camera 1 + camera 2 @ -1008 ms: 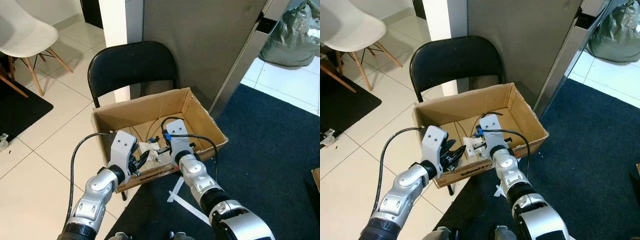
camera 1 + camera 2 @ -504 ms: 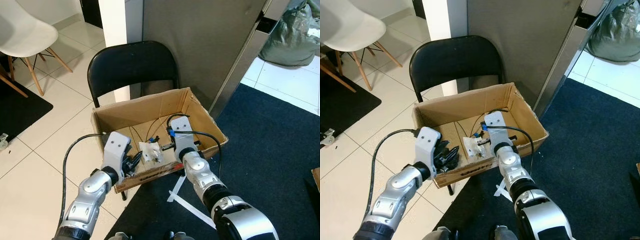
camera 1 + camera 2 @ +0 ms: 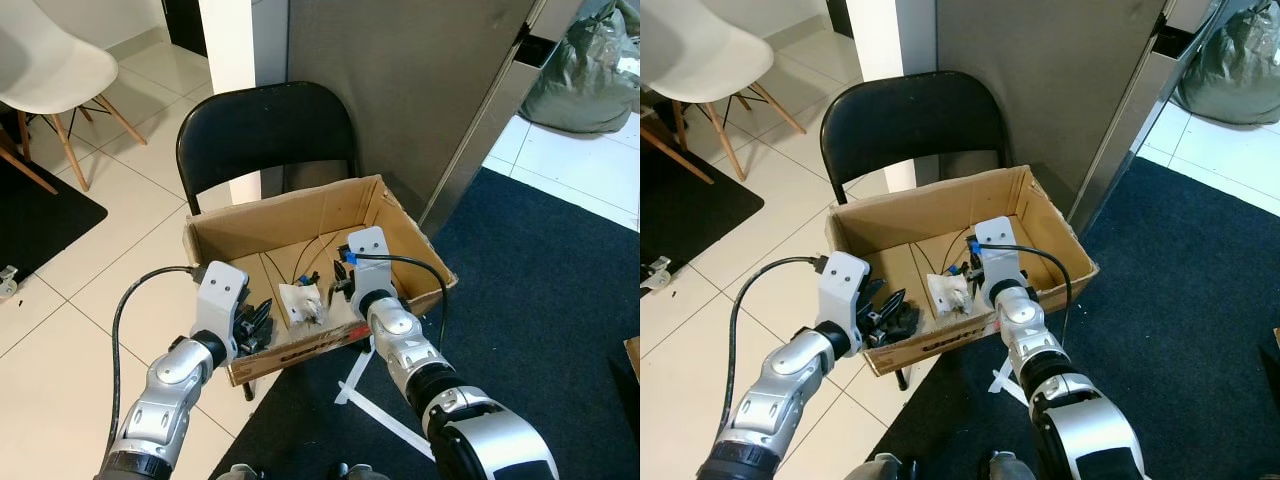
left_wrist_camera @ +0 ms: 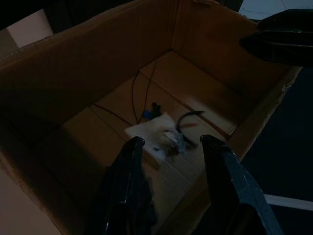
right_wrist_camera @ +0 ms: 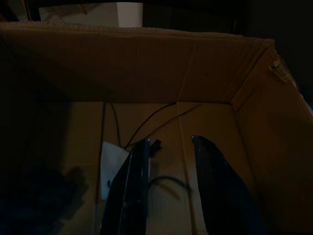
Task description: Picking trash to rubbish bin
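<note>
An open cardboard box (image 3: pixel 400 235) rests on the seat of a black folding chair (image 3: pixel 262 125). A crumpled white paper (image 3: pixel 303 303) with dark bits lies on the box floor, and it appears again in the left wrist view (image 4: pixel 155 142). My left gripper (image 3: pixel 258 320) is open at the box's front left corner, a short way left of the paper. My right gripper (image 3: pixel 336 286) is open inside the box, just right of the paper. Nothing sits between either pair of fingers.
Thin black cables (image 3: pixel 290 255) run across the box floor. A grey cabinet (image 3: pixel 420 80) stands right behind the chair. A white chair (image 3: pixel 50 60) and black mat (image 3: pixel 40 215) are at the left, dark carpet (image 3: pixel 540 300) with white tape (image 3: pixel 360 390) at the right.
My left gripper has drawn back to the left, away from the white paper. The right gripper has shifted slightly right. The paper now lies free on the box floor.
</note>
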### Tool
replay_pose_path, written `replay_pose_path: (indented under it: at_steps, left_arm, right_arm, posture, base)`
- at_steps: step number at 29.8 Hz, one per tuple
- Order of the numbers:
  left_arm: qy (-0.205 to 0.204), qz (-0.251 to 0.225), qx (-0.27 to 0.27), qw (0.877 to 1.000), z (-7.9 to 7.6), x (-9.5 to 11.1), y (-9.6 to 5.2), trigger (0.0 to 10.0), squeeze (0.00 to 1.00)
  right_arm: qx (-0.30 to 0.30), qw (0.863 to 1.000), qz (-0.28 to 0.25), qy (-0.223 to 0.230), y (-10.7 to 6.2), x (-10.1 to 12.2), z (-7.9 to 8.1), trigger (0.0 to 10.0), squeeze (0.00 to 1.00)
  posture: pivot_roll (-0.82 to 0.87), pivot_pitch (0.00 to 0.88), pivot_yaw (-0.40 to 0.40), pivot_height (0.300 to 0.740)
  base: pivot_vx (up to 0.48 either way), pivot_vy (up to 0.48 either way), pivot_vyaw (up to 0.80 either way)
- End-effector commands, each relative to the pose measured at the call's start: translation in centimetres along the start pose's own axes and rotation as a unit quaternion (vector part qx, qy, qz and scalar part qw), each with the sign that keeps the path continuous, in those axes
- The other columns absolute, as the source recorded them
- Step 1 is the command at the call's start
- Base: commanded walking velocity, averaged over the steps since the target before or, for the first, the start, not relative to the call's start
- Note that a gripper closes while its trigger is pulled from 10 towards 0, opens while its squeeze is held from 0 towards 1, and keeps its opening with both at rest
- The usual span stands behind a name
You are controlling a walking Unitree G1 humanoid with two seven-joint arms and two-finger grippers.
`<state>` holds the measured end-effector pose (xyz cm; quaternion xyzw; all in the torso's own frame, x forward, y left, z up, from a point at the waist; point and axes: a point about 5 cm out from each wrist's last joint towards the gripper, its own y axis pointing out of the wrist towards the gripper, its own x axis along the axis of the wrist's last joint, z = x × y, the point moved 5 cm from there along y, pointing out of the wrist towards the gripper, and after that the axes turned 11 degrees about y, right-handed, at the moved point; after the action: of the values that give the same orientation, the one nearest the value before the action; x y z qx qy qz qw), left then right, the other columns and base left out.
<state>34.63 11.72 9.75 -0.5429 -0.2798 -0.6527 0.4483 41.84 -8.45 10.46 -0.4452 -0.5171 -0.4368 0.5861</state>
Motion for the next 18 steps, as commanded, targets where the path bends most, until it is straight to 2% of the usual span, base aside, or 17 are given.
replay_pose_path:
  at_steps: [1,7,8,9,10,13,14,15,16,17,18]
  left_arm:
    - [0.001,0.020,0.000,1.000,0.0,-1.1,-0.3,10.0,0.00]
    - [0.006,0.013,0.030,0.999,0.9,-0.7,0.1,10.0,0.00]
    - [0.009,0.014,0.052,0.999,1.4,-0.8,0.0,10.0,0.00]
    - [0.009,0.014,0.052,0.999,1.4,-0.8,0.0,10.0,0.00]
    - [0.022,0.023,0.108,0.994,2.9,-1.2,-0.3,10.0,0.00]
    - [0.030,0.027,0.133,0.990,3.5,-1.3,-0.5,10.0,0.00]
    - [0.021,0.022,0.167,0.986,4.3,-1.3,-0.9,10.0,0.00]
    - [0.021,0.022,0.167,0.986,4.3,-1.3,-0.9,10.0,0.00]
    - [0.012,0.010,0.195,0.981,4.7,-1.0,-1.4,10.0,0.00]
    - [0.011,0.005,0.196,0.981,4.5,-0.9,-1.5,10.0,0.00]
    - [0.011,0.005,0.196,0.981,4.5,-0.9,-1.5,10.0,0.00]
  right_arm:
    - [-0.006,1.000,0.015,0.019,-0.2,-0.8,-0.3,10.0,0.00]
    - [-0.035,0.999,0.010,0.013,-0.8,-1.2,-2.2,10.0,0.00]
    - [-0.049,0.999,0.002,0.015,-1.2,-1.3,-3.0,10.0,0.00]
    - [-0.049,0.999,0.002,0.015,-1.2,-1.3,-3.0,10.0,0.00]
    - [-0.080,0.997,-0.013,0.015,-2.2,-1.7,-4.5,10.0,0.00]
    - [-0.093,0.995,-0.018,0.015,-2.6,-1.9,-5.1,10.0,0.00]
    - [-0.113,0.993,-0.027,0.032,-3.4,-2.2,-5.8,10.0,0.00]
    - [-0.113,0.993,-0.027,0.032,-3.4,-2.2,-5.8,10.0,0.00]
    - [-0.147,0.987,-0.035,0.060,-5.3,-3.4,-7.1,10.0,0.00]
    - [-0.165,0.983,-0.032,0.070,-6.4,-4.3,-7.9,10.0,0.00]
    - [-0.165,0.983,-0.032,0.070,-6.4,-4.3,-7.9,10.0,0.00]
  posture:
    - [0.05,0.221,0.006,0.740]
    - [0.06,0.177,0.001,0.740]
    - [0.05,0.155,0.004,0.740]
    - [0.05,0.155,0.004,0.740]
    - [0.03,0.132,0.010,0.740]
    - [0.03,0.127,0.011,0.740]
    - [0.02,0.113,0.014,0.740]
    - [0.02,0.113,0.014,0.740]
    - [0.01,0.095,0.019,0.740]
    - [0.01,0.094,0.021,0.740]
    - [0.01,0.094,0.021,0.740]
  base:
    - [0.000,0.000,0.00]
    - [0.000,0.000,0.00]
    - [0.000,0.000,0.00]
    - [0.000,0.000,0.00]
    - [0.000,0.000,0.00]
    - [0.000,0.000,0.00]
    - [0.000,0.000,0.00]
    - [0.000,0.000,0.00]
    - [0.000,0.000,0.00]
    - [0.000,0.000,0.00]
    - [0.000,0.000,0.00]
